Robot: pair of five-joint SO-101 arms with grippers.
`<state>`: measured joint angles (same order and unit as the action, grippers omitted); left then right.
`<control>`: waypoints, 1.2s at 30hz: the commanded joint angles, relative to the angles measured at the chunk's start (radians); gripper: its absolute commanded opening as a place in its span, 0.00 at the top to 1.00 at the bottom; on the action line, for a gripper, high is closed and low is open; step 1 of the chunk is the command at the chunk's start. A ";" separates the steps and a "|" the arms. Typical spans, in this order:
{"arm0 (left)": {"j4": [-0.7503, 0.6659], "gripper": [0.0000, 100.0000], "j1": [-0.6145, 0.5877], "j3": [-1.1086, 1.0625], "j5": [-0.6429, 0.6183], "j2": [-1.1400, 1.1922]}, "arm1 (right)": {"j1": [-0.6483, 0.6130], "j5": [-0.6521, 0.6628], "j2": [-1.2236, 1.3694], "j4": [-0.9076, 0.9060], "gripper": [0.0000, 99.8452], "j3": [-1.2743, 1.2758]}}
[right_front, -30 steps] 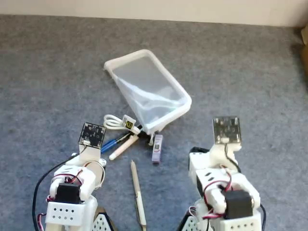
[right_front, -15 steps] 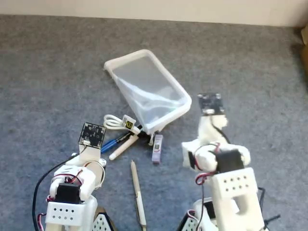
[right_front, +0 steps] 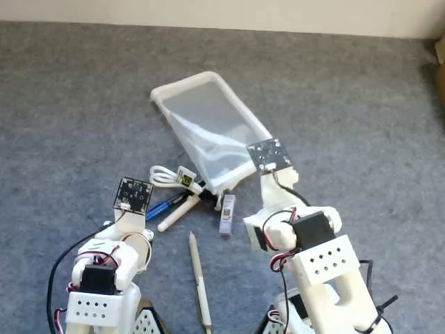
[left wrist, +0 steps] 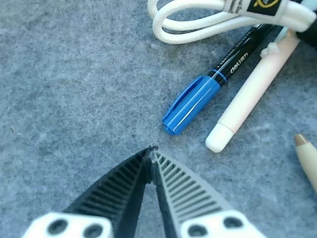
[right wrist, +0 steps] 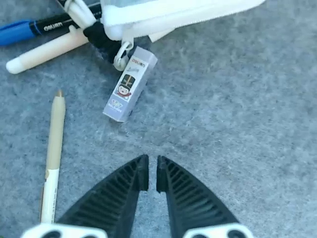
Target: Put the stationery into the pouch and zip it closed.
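Note:
The translucent white pouch [right_front: 212, 129] lies flat at the table's middle, its zipper edge [right wrist: 173, 15] and zipper pull [right wrist: 121, 57] toward the arms. Beside that edge lie a white cable [right_front: 163, 175], a blue-capped pen [left wrist: 190, 104], a cream marker [left wrist: 252, 94], a small lilac eraser box [right wrist: 130, 84] and a long beige pen [right_front: 199, 278]. My left gripper [left wrist: 151, 151] is shut and empty, its tip just short of the blue pen's cap. My right gripper [right wrist: 148, 167] is slightly open and empty, hovering a little short of the eraser box, with the beige pen [right wrist: 53, 148] off to one side.
Grey carpet-like cloth [right_front: 361, 90] covers the whole table. The left arm [right_front: 111, 264] stands at the front left, the right arm [right_front: 306, 243] at the front right, leaning in beside the pouch's near corner. A brown object's edge [right_front: 441, 62] shows at the far right.
The right arm has dropped a little and swung forward and to the left, from the front right to beside the pouch's near corner. The left arm and the stationery have not moved.

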<state>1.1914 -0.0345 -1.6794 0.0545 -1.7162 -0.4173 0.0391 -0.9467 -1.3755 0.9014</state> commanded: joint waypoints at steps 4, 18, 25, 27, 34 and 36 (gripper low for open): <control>0.008 1.00 -0.013 -0.022 -0.009 -0.012 | -0.054 0.025 0.007 0.008 0.95 -0.065; 0.008 1.00 -0.013 -0.022 -0.009 -0.012 | -0.085 0.025 0.007 0.058 0.86 -0.067; 0.008 1.00 -0.013 -0.022 -0.009 -0.012 | -0.085 -0.063 0.008 0.145 0.85 -0.067; 0.008 1.00 -0.013 -0.022 -0.009 -0.012 | -0.099 -0.083 0.008 0.174 0.85 -0.067; 0.008 1.00 -0.013 -0.022 -0.009 -0.012 | -0.211 -0.137 0.008 0.219 0.85 -0.067; 0.008 1.00 -0.013 -0.022 -0.009 -0.012 | -0.213 -0.155 0.008 0.249 0.85 -0.067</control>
<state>1.1914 -0.0345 -1.6794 0.0545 -1.7162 -0.6091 -0.0898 -0.9467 -1.1761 0.9014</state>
